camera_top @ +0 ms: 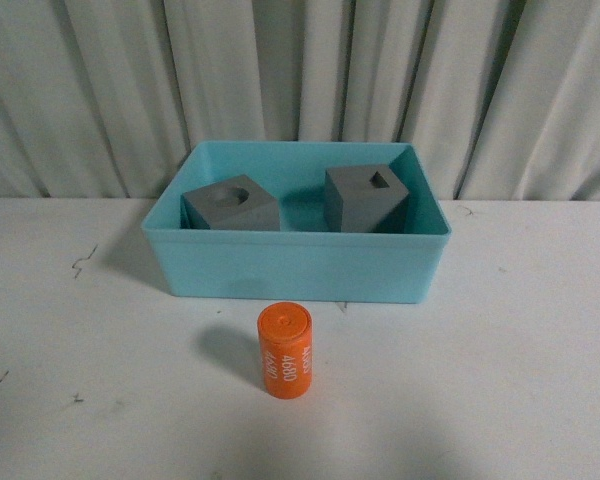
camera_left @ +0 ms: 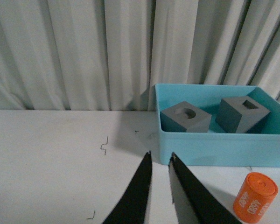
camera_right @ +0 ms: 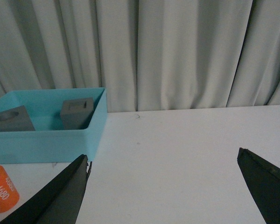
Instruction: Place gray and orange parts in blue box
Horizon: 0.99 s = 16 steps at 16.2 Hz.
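The blue box (camera_top: 280, 272) stands on the white table. Inside it sit two gray cubes: one with a round recess (camera_top: 232, 206) at the left, one with a rectangular recess (camera_top: 365, 197) at the right, tilted. The orange cylinder (camera_top: 284, 351) with white digits stands on the table just in front of the box. Neither arm shows in the front view. My left gripper (camera_left: 160, 157) is shut and empty, left of the box (camera_left: 214, 142) and cylinder (camera_left: 255, 198). My right gripper (camera_right: 163, 158) is open and empty, right of the box (camera_right: 46, 140); the cylinder (camera_right: 2, 194) shows at its edge.
A gray pleated curtain (camera_top: 300, 80) hangs behind the table. Small dark scuff marks (camera_top: 83, 262) lie on the table left of the box.
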{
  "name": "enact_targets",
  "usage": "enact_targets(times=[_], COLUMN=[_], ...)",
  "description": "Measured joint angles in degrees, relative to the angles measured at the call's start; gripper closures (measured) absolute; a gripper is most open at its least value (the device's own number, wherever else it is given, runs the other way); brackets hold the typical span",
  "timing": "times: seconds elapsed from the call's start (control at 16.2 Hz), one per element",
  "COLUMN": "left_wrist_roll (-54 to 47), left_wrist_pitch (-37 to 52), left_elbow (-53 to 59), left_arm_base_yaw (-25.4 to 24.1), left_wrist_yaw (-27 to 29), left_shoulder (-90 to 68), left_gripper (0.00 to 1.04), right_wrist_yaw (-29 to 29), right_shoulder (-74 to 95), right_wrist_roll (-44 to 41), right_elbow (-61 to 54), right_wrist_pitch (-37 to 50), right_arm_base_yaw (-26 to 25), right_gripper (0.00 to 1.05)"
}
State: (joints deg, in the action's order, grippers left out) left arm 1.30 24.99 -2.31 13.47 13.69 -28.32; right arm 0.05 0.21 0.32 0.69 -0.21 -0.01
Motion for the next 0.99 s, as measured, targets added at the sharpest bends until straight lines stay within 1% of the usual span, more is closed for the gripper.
enact_targets(times=[0.06, 0.12, 0.25, 0.74, 0.8, 0.86, 0.99], left_wrist_roll=[-0.2, -0.2, -0.3, -0.3, -0.3, -0.3, -0.3], left_wrist_pitch=[2.4, 2.6, 0.2, -3.6, -4.7, -9.6, -16.3], left_elbow=[1.2, 1.6, 1.7, 1.7, 1.7, 1.7, 1.7], left_arm_base_yaw=[-1.3, -1.7, -2.7, -5.4, -6.2, -13.9, -13.4], left_wrist_yaw=[-1.3, -1.7, -2.7, -5.4, -6.4, -12.9, -13.7], left_shoulder=[0.6, 1.1, 2.3, 6.7, 8.3, 12.9, 19.1], left_gripper=[1.02, 1.03, 1.03, 1.03, 1.03, 1.03, 1.03], right_wrist_yaw=[0.0, 0.0, 0.0, 0.0, 0.0, 0.0, 0.0], right_shoulder=[0.0, 0.0, 0.0, 0.0, 0.0, 0.0, 0.0], right_wrist_roll=[0.0, 0.0, 0.0, 0.0, 0.0, 0.0, 0.0], right_elbow=[0.0, 0.0, 0.0, 0.0, 0.0, 0.0, 0.0], right_wrist_pitch=[0.0, 0.0, 0.0, 0.0, 0.0, 0.0, 0.0], right_arm_base_yaw=[0.0, 0.0, 0.0, 0.0, 0.0, 0.0, 0.0], right_gripper=[0.06, 0.06, 0.06, 0.06, 0.06, 0.06, 0.06])
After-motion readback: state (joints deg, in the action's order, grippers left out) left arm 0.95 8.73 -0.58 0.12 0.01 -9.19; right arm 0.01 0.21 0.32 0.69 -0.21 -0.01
